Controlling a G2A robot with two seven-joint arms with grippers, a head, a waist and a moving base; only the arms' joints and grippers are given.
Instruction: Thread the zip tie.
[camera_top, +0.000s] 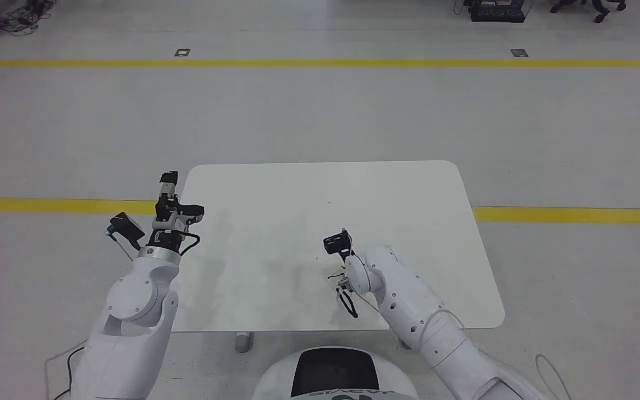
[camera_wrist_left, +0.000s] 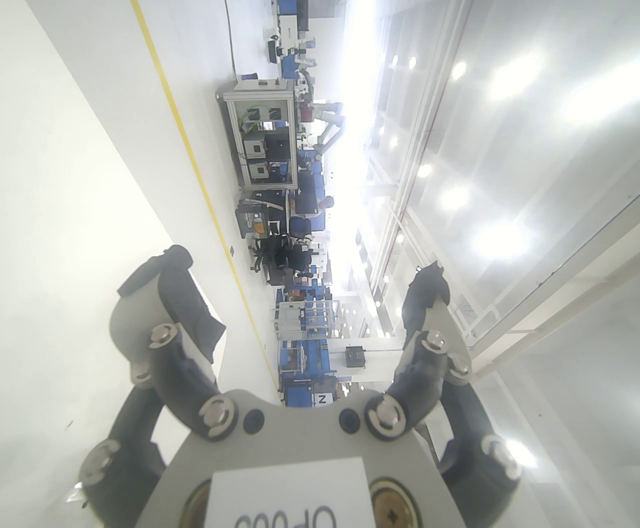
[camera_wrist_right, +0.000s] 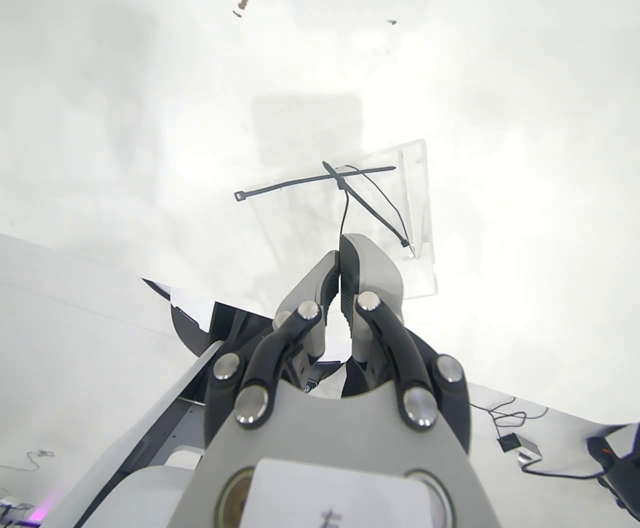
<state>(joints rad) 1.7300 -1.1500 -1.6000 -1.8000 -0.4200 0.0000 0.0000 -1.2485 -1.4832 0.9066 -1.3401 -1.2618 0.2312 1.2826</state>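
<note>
Threading looked barely begun, I judged: the zip tie (camera_wrist_right: 300, 182), a thin, limp black strap with its head free, lay across a clear stand (camera_wrist_right: 424, 210) at the near middle of the table (camera_top: 300, 200). Its tail ran into your right gripper (camera_wrist_right: 341, 250), jaws pinched tight on it. Next you would need to steer that tail into the head, likely steadied by your left gripper (camera_wrist_left: 302, 265), spread wide and empty at the left edge.
</note>
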